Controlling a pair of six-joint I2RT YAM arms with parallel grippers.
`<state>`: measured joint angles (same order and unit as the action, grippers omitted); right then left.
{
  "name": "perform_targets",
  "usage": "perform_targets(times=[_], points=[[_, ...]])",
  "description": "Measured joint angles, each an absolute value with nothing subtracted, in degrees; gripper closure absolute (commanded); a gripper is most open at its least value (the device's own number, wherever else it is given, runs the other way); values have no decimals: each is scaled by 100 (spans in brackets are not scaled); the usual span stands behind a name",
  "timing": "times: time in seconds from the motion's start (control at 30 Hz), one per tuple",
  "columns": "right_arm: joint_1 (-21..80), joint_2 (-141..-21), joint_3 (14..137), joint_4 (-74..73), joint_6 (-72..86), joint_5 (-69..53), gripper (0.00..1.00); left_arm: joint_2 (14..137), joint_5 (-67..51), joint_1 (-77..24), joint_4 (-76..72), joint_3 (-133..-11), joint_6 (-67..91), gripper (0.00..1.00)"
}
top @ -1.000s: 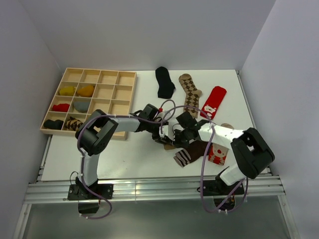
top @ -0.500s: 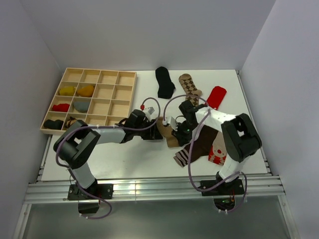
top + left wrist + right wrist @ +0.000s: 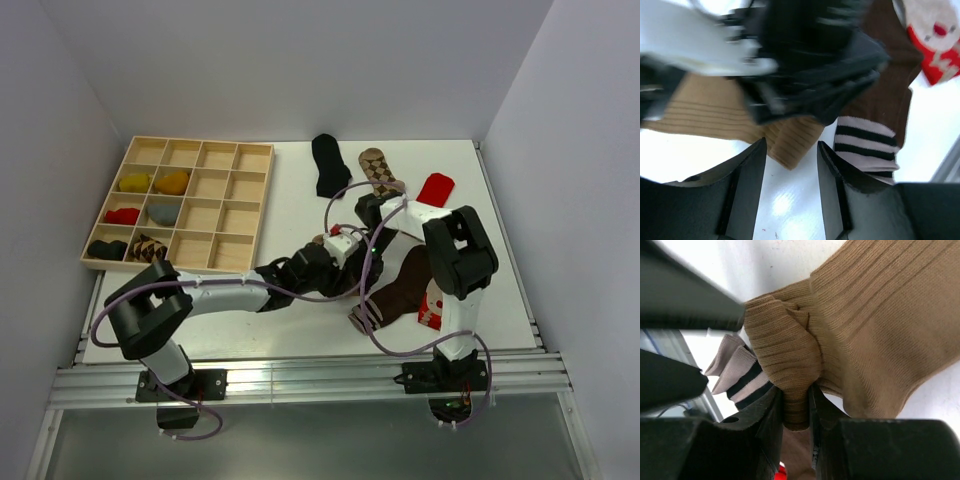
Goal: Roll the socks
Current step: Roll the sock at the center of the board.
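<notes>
My right gripper (image 3: 796, 410) is shut on a bunched fold of the tan sock (image 3: 865, 315), which lies on the white table. My left gripper (image 3: 791, 146) is open and low over the table, with the tan sock's ribbed edge (image 3: 790, 145) just beyond its fingertips. In the top view both grippers meet at mid-table, left (image 3: 335, 273) and right (image 3: 352, 255), and hide most of the tan sock. The dark brown sock (image 3: 400, 285) lies beside them, its striped toe (image 3: 865, 145) to the left. A red sock with a white figure (image 3: 432, 305) lies partly under the right arm.
A black sock (image 3: 328, 165), a brown argyle sock (image 3: 380, 170) and another red sock (image 3: 434, 188) lie at the back. The pale wooden grid tray (image 3: 200, 141) at the left holds several rolled socks. Cables loop over both arms.
My left arm has raised its gripper a little beside the tan sock. My right arm has folded back, still holding the sock, which the grippers now cover.
</notes>
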<state>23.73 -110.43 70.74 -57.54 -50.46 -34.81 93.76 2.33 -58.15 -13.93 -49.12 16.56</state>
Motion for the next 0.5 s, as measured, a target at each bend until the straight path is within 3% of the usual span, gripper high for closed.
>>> perform_targets(times=[0.37, 0.5], points=[[2349, -11502, 7526, -6333, -5035, -3632, 83, 10278, 998, -6414, -1435, -5190, 676, 47], [2346, -11550, 7585, -6392, -5019, -3632, 83, 10304, 1028, -6418, -1522, -5190, 644, 51]])
